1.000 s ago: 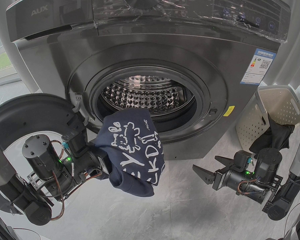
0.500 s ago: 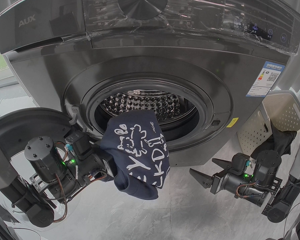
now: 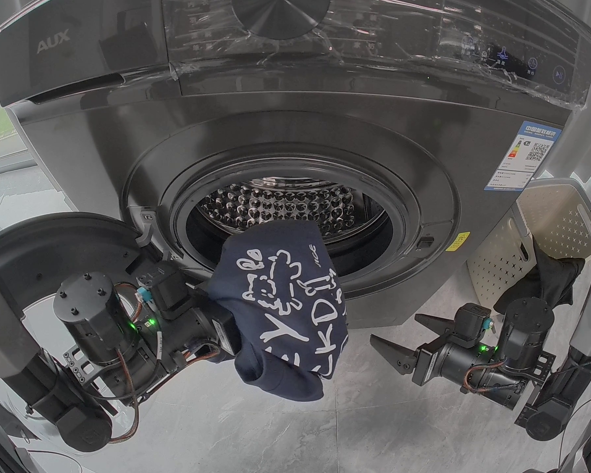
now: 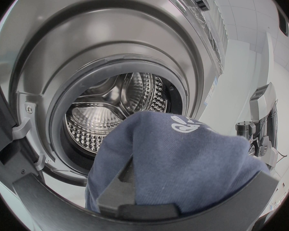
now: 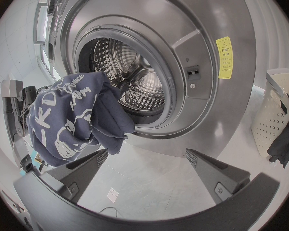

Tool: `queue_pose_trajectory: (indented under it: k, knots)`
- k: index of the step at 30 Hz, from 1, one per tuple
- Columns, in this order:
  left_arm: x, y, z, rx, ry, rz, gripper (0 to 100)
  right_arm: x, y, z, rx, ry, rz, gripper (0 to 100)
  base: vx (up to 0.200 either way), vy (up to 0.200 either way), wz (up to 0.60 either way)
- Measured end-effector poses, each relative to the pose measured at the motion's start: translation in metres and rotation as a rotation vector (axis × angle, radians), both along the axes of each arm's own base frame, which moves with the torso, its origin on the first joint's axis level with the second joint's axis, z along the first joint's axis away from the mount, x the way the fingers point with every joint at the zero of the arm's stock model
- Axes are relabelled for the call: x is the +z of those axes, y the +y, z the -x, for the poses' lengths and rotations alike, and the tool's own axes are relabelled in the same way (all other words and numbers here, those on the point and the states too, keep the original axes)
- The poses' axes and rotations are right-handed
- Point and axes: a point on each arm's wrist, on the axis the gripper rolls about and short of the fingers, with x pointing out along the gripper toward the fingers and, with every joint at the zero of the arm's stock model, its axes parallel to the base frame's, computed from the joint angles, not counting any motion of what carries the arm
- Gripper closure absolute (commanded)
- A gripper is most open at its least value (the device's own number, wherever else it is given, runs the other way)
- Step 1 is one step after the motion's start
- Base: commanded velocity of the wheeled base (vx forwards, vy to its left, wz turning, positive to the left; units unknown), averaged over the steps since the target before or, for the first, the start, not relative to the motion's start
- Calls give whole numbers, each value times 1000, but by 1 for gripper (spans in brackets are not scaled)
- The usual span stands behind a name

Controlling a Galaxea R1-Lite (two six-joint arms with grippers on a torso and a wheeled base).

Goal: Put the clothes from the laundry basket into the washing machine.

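The left gripper [image 3: 223, 331] has its jaws buried in a navy shirt [image 3: 285, 310]. The cloth bunches over them, so they appear clamped on a fold rather than spread. The shirt hangs at the washing machine [image 3: 308, 100] opening, its top edge well above the lower lip. It looks light, soft and limp: it will sag and trail, so a bunched mid-body grab suits it, and loose ends may snag on the rim. The drum [image 3: 276, 202] behind the opening looks empty. The right gripper [image 3: 397, 336] hovers low to the right of the opening, jaws spread and holding nothing. Farther right of the opening, the laundry basket [image 3: 499, 257] has a dark garment [image 3: 545, 277] draped over its rim.
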Motion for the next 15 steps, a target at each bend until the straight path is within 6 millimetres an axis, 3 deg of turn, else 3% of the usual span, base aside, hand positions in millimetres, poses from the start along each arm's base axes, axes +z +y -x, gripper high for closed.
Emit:
queue_pose_trajectory:
  k: [4, 9, 15]
  knots:
    - [5, -9, -5, -13, -24, 19, 100, 1, 3, 1, 12, -7, -4, 0, 0, 0, 0]
    - [10, -26, -26, -14, -72, 47, 100, 2, 6, 4, 24, -10, -6, 0, 0, 0, 0]
    - [5, -33, -38, -10, -70, 49, 100, 3, 7, 6, 27, -10, -4, 0, 0, 0, 0]
